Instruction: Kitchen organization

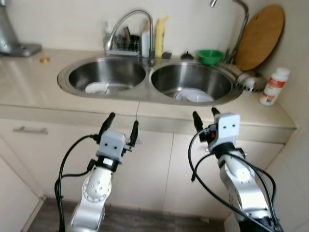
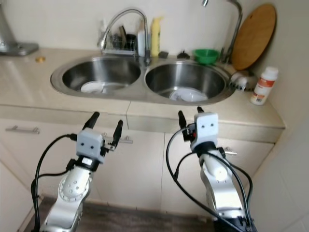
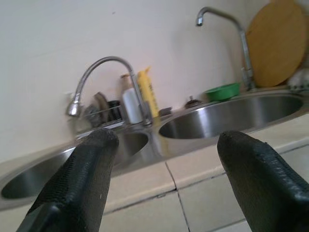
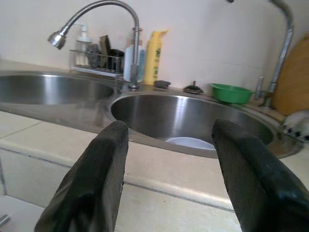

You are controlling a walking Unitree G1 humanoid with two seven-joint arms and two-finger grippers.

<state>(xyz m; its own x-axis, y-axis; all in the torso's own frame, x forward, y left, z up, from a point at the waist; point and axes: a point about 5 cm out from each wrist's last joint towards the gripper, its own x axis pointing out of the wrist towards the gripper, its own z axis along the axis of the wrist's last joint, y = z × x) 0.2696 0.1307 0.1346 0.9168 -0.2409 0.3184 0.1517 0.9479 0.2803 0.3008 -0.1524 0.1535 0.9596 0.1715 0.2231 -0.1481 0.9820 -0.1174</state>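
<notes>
We're standing at the worktop [image 1: 29, 89] w/ both arms raised in front of its front edge, neither touching anything.

Going left to right: a small gold bit [image 1: 44, 60] sits near the back left of the worktop. Left basin [image 1: 104, 72] holds a white dish [image 1: 96, 88] near its front wall. Behind it, at the back edge, a rack [image 1: 123, 46] w/ sponges etc., the tap [image 1: 130, 21], a white bottle [image 1: 145, 41] and a yellow bottle [image 1: 161, 30]. Right basin [image 1: 193, 79] holds a white plate [image 1: 194, 96] at its front. Green bowl [image 1: 210, 56] sits on the back rim, a second tap [image 1: 239, 24] beside it, a wood board [image 1: 260, 36] leaning on the wall at the back right corner. A white bottle w/ orange label [image 1: 274, 87] stands at the right end.

Left gripper [image 1: 121, 126]: fingers apart, holding nothing, just above worktop height, short of the edge, in front of the left basin. Right gripper [image 1: 206, 117]: fingers also apart, empty, in front of the right basin.

Risks, as we judge them:
- Both grippers sit just above worktop height; dipping while pushing fwd would knock fingers into the worktop front or cabinet.
- Dish and plate lie flat on steel, prob. wet; fingers may slip or scrape, or chip the rim on the basin wall.
- The tap overhangs the basins, so a wrist could catch it.
- The right arm swinging wide could tip the labelled bottle.
</notes>
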